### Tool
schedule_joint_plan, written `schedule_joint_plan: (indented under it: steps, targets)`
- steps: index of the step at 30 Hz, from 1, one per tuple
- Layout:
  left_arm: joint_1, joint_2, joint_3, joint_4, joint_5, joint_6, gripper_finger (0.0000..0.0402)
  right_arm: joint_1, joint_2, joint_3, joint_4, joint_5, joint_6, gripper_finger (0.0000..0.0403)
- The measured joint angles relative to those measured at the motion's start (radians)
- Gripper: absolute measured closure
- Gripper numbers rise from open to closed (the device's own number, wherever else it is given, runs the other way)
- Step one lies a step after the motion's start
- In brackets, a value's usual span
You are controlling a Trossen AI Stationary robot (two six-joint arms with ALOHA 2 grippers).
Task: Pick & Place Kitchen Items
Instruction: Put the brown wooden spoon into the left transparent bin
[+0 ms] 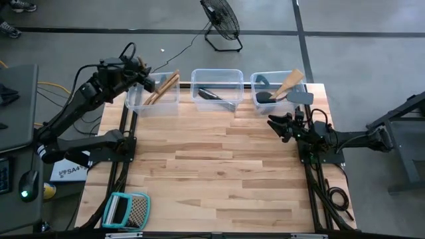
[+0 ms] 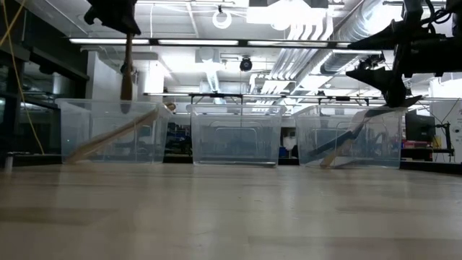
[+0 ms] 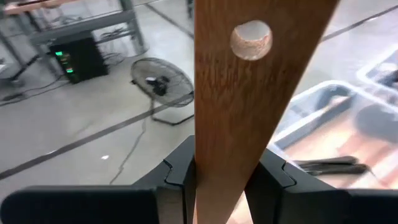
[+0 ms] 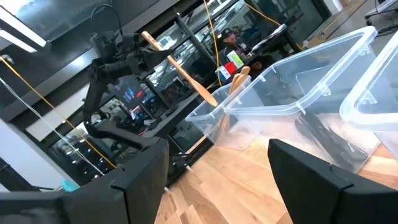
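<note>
- Left gripper [image 1: 141, 68] hangs above the far-left clear bin [image 1: 133, 99], its fingers [image 3: 180, 177] clamped on a wooden utensil [image 3: 239, 93] whose handle has a hole near its end.
- That utensil hangs upright, its lower end dipping into the bin beside other wooden utensils [image 1: 161, 89] leaning there.
- Right gripper [image 1: 277, 126] waits with jaws wide apart and empty, just near of the far-right bin [image 1: 255, 81], which holds a wooden spatula [image 1: 289, 83] and dark utensils.

Four cameras: one overhead, one at tabletop level, one on each wrist.
The high view looked straight down on the table [image 1: 219, 166]; the low view faced level across it toward three clear bins [image 2: 234, 136], which both shared. The left wrist view sat very near a wooden utensil [image 3: 239, 93]; the right wrist view faced the bins.
</note>
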Motion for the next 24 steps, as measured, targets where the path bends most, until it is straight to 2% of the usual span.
schedule_joint_plan:
  steps: [7, 18, 24]
  targets:
    - [0.0, 0.022, 0.002, -0.061, -0.1, -0.025, 0.0309, 0.0, 0.0, 0.0, -0.001, -0.03, -0.024, 0.0136]
    - [-0.001, 0.146, 0.002, -0.129, -0.121, -0.026, 0.0309, 0.0, 0.0, -0.001, -0.001, -0.029, -0.139, 0.0136]
    - [-0.001, 0.234, 0.002, -0.18, -0.171, -0.026, 0.0309, 0.0, 0.0, -0.001, -0.001, -0.027, -0.166, 0.0136]
